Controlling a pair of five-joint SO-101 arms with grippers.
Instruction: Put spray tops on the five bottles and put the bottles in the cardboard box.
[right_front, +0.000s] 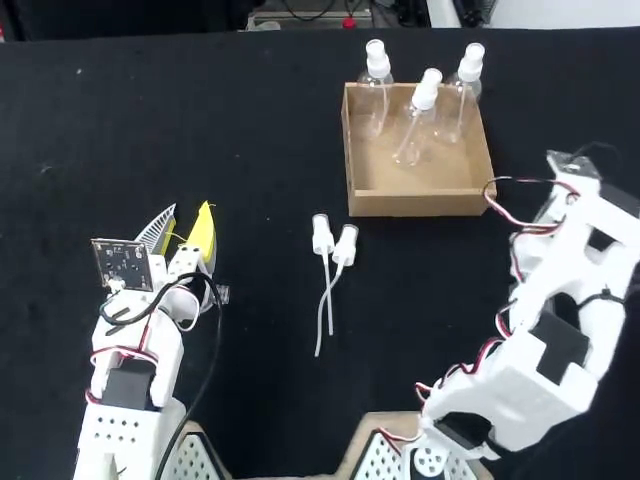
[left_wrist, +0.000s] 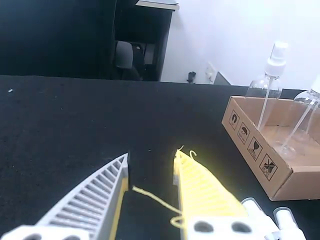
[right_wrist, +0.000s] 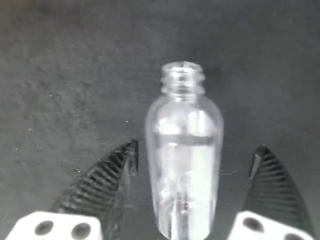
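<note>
A cardboard box (right_front: 415, 200) stands at the back right of the black table, with three clear bottles (right_front: 424, 108) in it, each wearing a white spray top. Two loose spray tops (right_front: 333, 243) with long tubes lie side by side in front of the box. In the right wrist view a clear bottle (right_wrist: 184, 150) with a bare threaded neck lies on the table between the black fingers of my right gripper (right_wrist: 196, 147), which is open around it. My left gripper (right_front: 185, 215) hovers open and empty at the left, well away from the tops.
The left wrist view looks past my open left gripper (left_wrist: 151, 156) toward the box (left_wrist: 260, 150) and the loose spray tops (left_wrist: 265, 217). The right arm (right_front: 560, 320) folds over the table's right side. Open black tabletop lies between the arms.
</note>
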